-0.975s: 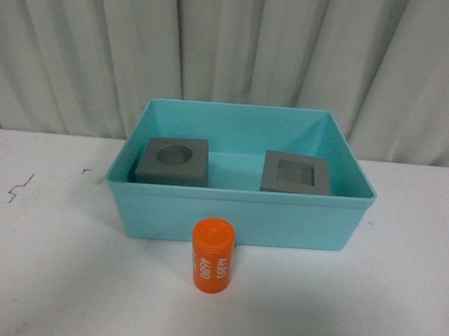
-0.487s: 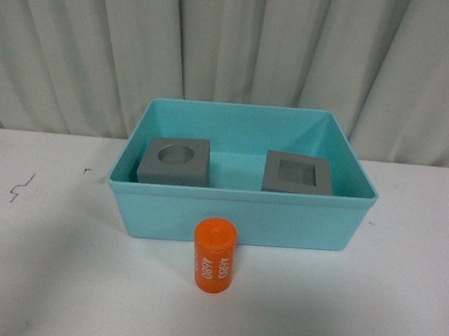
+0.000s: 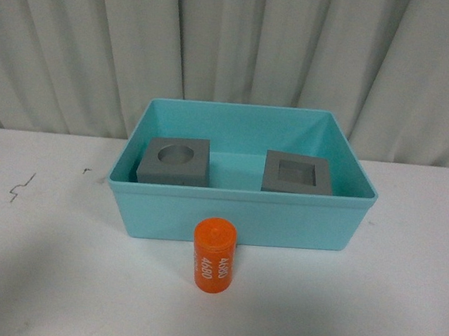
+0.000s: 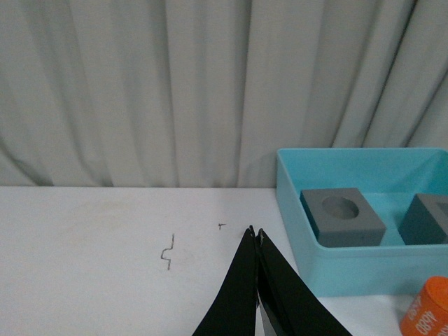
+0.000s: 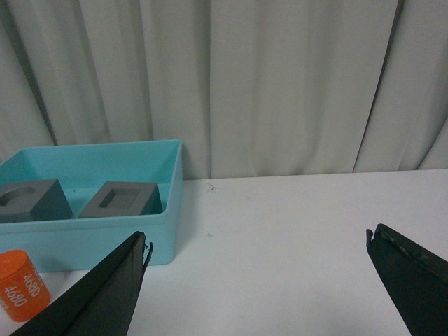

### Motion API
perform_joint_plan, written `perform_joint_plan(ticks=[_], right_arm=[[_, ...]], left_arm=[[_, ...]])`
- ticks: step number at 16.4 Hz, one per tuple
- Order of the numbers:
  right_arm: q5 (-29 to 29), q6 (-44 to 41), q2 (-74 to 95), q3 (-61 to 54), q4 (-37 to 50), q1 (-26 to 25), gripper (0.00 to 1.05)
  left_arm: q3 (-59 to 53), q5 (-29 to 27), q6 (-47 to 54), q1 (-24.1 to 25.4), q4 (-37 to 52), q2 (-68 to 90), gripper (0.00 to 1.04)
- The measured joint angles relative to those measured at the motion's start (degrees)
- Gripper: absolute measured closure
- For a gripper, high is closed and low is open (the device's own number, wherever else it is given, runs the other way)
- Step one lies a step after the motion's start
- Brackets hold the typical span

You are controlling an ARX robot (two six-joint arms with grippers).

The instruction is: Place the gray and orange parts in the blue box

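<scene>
Orange cylinder [image 3: 214, 255] stands upright on the bench [image 3: 45, 278] just in front of the blue box [image 3: 240, 220] holding both gray cubes [image 3: 175, 161]; it looks light, rigid and slick, so pinch mid-body; right hand [image 5: 257, 238] is wide open and empty, left hand [image 4: 255, 234] closed on nothing.

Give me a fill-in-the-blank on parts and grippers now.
The matte gray cube with a round recess and the gray cube with a square recess sit ____ the light turquoise-blue plastic bin.
The ____ cylinder with white digits stands on the white table, outside the bin.
The left gripper is ____; the right gripper is open.
Missing: inside; orange; shut.
</scene>
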Motion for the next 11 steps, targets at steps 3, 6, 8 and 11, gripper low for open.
perform_joint_plan(ticks=[3,6,8,11], right_arm=[[0.0,0.0,0.0,0.0,0.0,0.0,0.06],[0.0,0.0,0.0,0.0,0.0,0.0,0.06],[0.0,0.0,0.0,0.0,0.0,0.0,0.06],[0.0,0.0,0.0,0.0,0.0,0.0,0.06]], left_arm=[[-1.7,0.1,0.0,-0.2,-3.4,-5.6,1.03],[-3.2,0.1,0.0,-0.2,-4.9,-8.1,1.03],[-3.2,0.0,0.0,-0.2,-7.4,-11.7,1.03],[-3.2,0.0,0.0,-0.2,-11.3,-15.2,1.03]])
